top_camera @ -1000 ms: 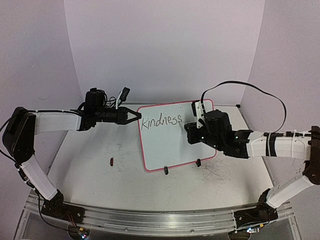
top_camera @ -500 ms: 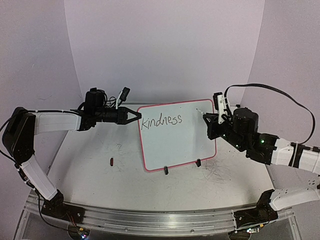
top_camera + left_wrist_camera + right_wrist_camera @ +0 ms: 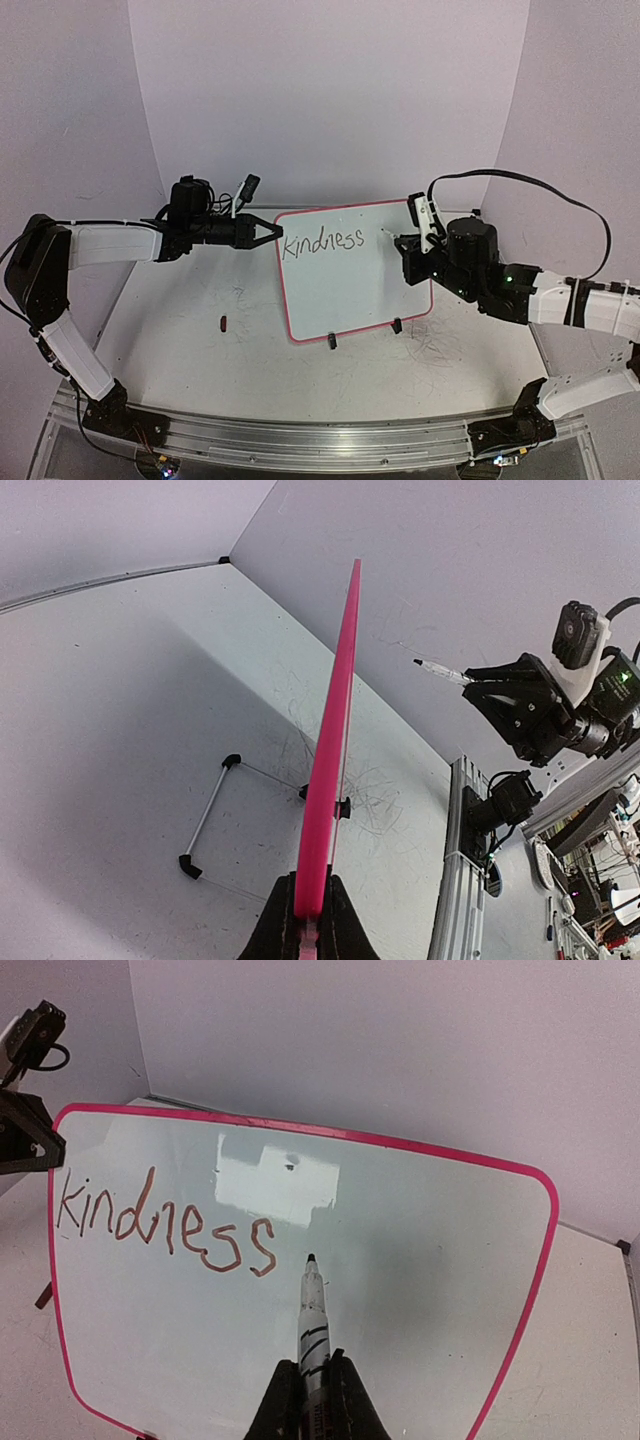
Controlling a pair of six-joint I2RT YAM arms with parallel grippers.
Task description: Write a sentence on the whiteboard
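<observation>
Whiteboard is stood on the table, its edge clamped in the left claw; of the sentence one word ("kindness") is written; a marker is gripped by the right claw.

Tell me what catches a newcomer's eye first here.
The pink-framed whiteboard stands propped mid-table, with the word kindness written along its top. The left gripper pinches its left edge. The right gripper holds a marker, with the tip just past the last letter and off the surface.
</observation>
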